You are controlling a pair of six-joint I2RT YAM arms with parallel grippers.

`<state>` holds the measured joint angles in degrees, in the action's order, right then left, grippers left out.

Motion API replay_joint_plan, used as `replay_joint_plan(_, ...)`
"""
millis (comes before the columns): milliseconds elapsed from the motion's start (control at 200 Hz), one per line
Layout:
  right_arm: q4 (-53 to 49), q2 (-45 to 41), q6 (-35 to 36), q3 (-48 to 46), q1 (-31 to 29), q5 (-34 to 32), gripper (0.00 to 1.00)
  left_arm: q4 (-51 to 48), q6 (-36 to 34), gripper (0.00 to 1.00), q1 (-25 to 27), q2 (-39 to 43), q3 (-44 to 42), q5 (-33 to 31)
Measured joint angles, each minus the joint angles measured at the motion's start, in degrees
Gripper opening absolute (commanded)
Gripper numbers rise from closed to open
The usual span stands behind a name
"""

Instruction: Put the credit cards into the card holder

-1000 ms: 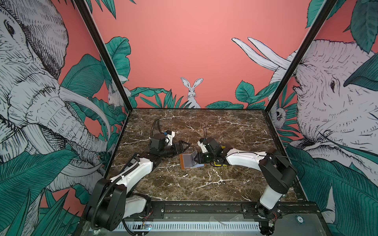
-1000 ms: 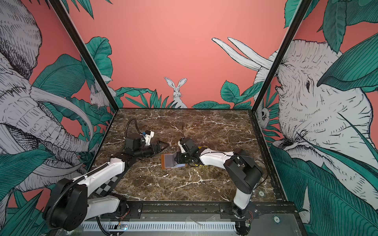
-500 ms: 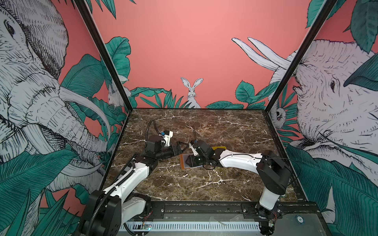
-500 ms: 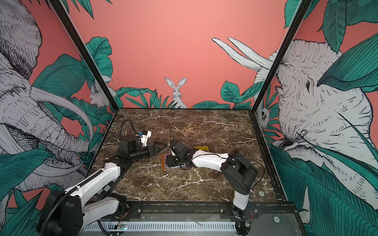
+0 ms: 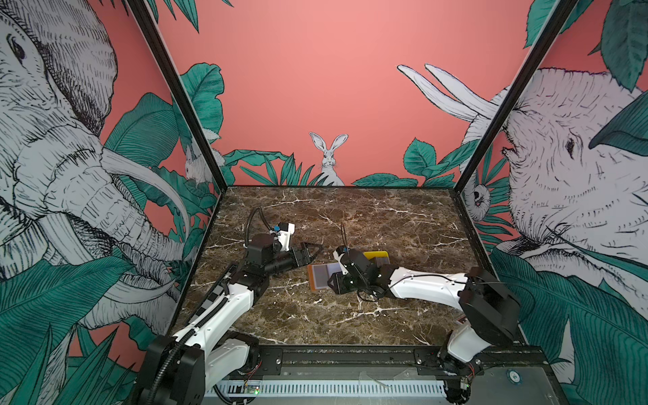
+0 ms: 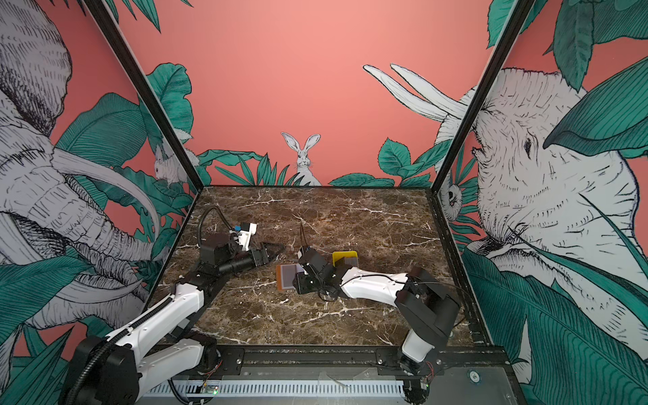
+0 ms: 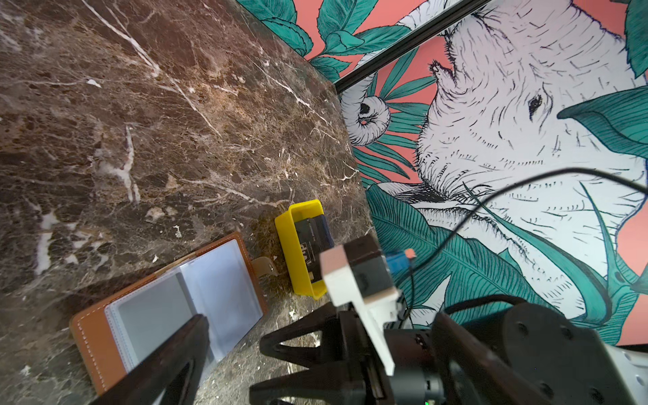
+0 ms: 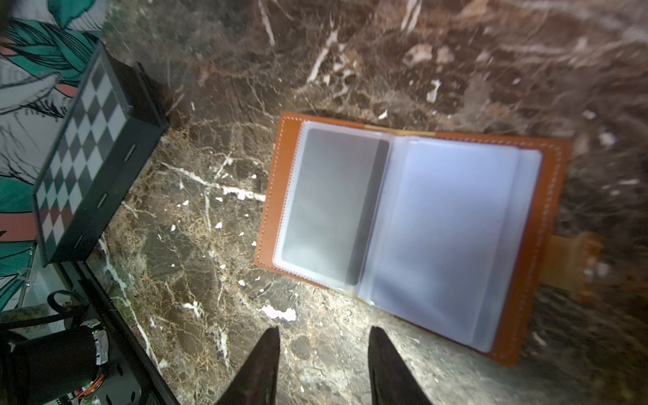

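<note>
The card holder [image 5: 319, 277] [image 6: 288, 277] lies open on the marble, tan leather outside and clear sleeves [image 8: 452, 228] inside. One sleeve holds a dark grey card [image 8: 329, 207]. More black credit cards [image 7: 312, 238] stand in a yellow tray [image 7: 298, 259] just right of the holder. My right gripper [image 8: 324, 338] [image 5: 332, 282] is open with nothing between its fingers. It hovers over bare marble at the holder's near edge. My left gripper [image 5: 311, 250] [image 7: 321, 315] is wide open and empty. It points right, just behind the holder, and one of its fingers [image 7: 182, 347] shows over the left sleeve.
The yellow tray [image 5: 375, 255] [image 6: 344, 257] sits behind the right wrist. In the left wrist view, the right arm's white camera mount [image 7: 354, 284] and its cable are close in front. The left arm's checkerboard link [image 8: 80, 147] is left of the holder. Walls enclose three sides.
My right gripper moved a little toward the card holder's near edge, and its jaws opened wider. The left arm's elbow dropped lower while its gripper stayed open.
</note>
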<state>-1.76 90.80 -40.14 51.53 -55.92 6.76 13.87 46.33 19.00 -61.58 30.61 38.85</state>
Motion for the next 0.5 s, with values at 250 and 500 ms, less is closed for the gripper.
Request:
replay_joint_plan(250, 2.2, -10.4, 3.2, -5.4, 1.6, -1.4, 0.44, 2.9, 2.7, 0.99, 0.0, -3.6, 0.0, -2.1)
replay_joint_plan(500, 4.1, -16.5, 4.4, -12.5, 7.5, 0.3, 0.51, 1.6, 2.8, 0.98, 5.6, -4.1, 0.6, -10.3)
